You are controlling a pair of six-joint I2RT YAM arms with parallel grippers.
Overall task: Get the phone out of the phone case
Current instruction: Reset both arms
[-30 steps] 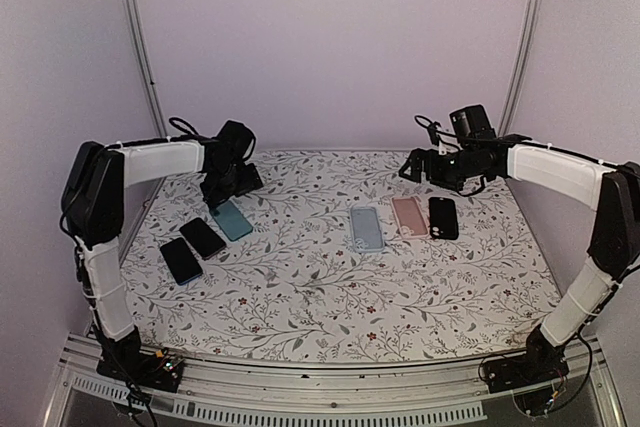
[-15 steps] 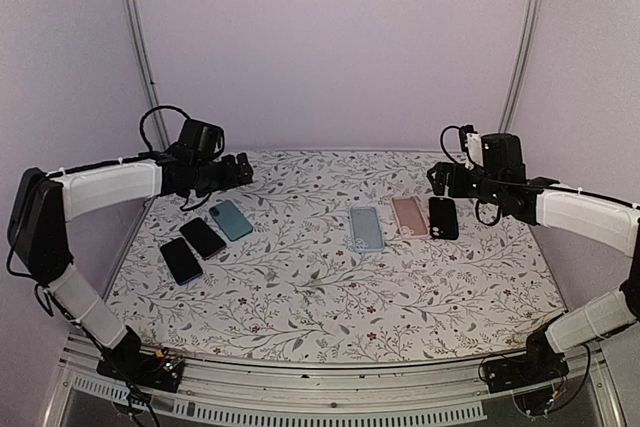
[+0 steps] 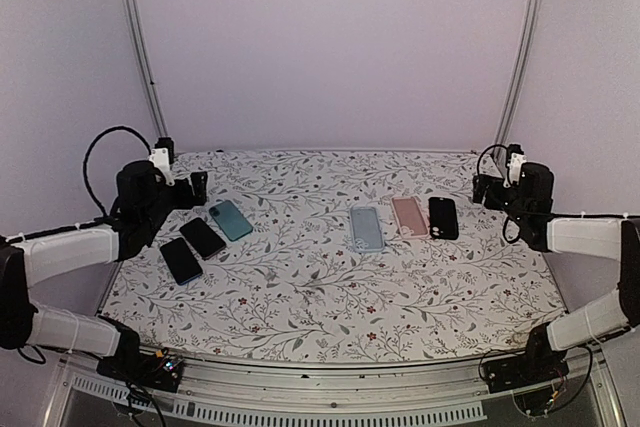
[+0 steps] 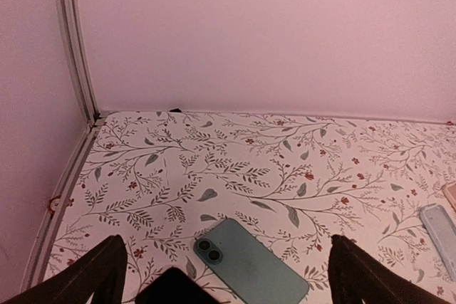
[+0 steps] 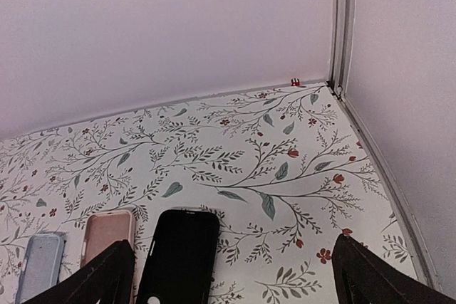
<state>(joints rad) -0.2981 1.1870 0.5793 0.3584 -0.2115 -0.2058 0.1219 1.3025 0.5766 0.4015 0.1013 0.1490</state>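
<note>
Three flat cases lie in a row at mid-right: light blue point(image 3: 366, 228), pink point(image 3: 409, 216) and black point(image 3: 443, 217). I cannot tell whether any of them holds a phone. A teal phone point(image 3: 230, 219) lies back up at the left, next to two black phones point(image 3: 202, 237) point(image 3: 181, 260). My left gripper point(image 3: 195, 187) is open and empty, raised at the left edge behind the teal phone point(image 4: 251, 261). My right gripper point(image 3: 487, 190) is open and empty, at the right edge beside the black case point(image 5: 178, 258). The pink case point(image 5: 107, 243) and the light blue case point(image 5: 39, 268) also show in the right wrist view.
The floral table cloth point(image 3: 320, 287) runs to pale walls at the back and sides. Metal posts stand in the back corners point(image 3: 140, 57) point(image 3: 520, 57). A rail point(image 3: 320, 402) runs along the near edge between the arm bases.
Both arms have drawn back and outward. The left gripper left the teal phone for the left edge. The right gripper left the cases for the right edge. The phones and cases have not moved.
</note>
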